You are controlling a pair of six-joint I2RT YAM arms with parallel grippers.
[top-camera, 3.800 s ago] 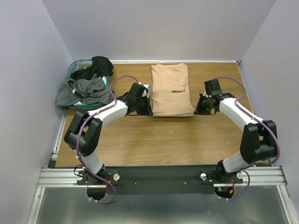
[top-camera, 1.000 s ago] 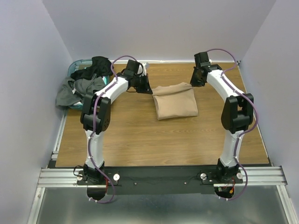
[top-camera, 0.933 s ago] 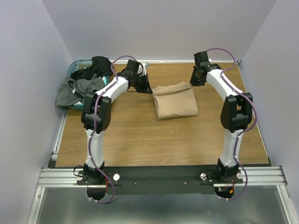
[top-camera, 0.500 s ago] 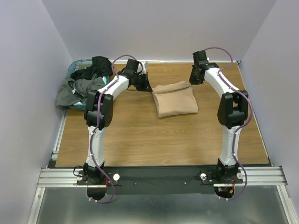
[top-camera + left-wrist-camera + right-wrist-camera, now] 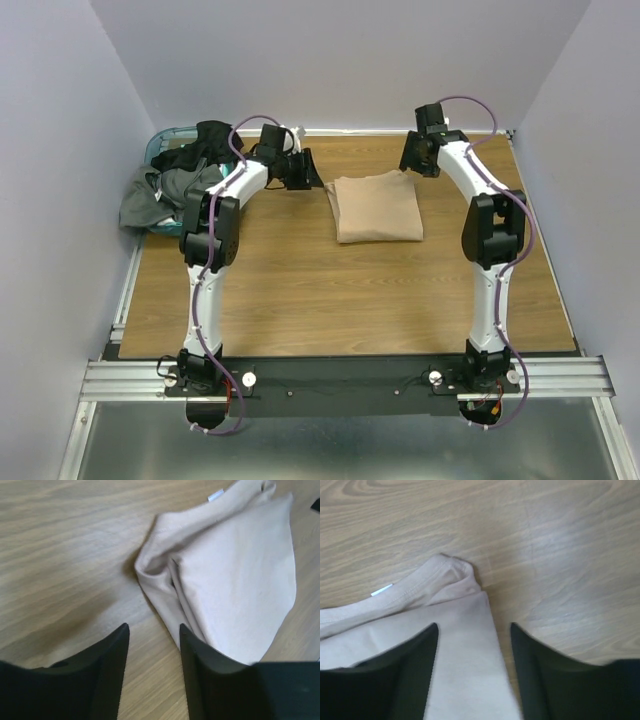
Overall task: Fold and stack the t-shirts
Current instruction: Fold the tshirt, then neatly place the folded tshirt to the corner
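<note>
Both arms stretch far from their bases, each rising along its side of the table (image 5: 300, 290) and bending inward at the wrist, so the two grippers face each other across the far end of the folded tan t-shirt (image 5: 377, 208).

The left gripper (image 5: 300, 170) points toward the shirt's far left corner with its jaws apart and nothing between them. In the left wrist view, bare wood lies between the fingers of the left gripper (image 5: 152, 630). The tan t-shirt (image 5: 235, 580) sits just ahead and toward its right finger, with layered folds bunched at that corner.

The right gripper (image 5: 415, 160) hangs beside the far right corner, also spread and gripping nothing. From its wrist camera, the right gripper (image 5: 474, 626) has the tan t-shirt (image 5: 455, 610) directly ahead. The rounded corner and a small white label lie just past the fingertips. Whether either gripper touches the cloth cannot be told.

Behind the left gripper, on its outer side, a grey t-shirt (image 5: 175, 190) and a black t-shirt (image 5: 205, 140) lie heaped over a teal basket (image 5: 168, 132).
</note>
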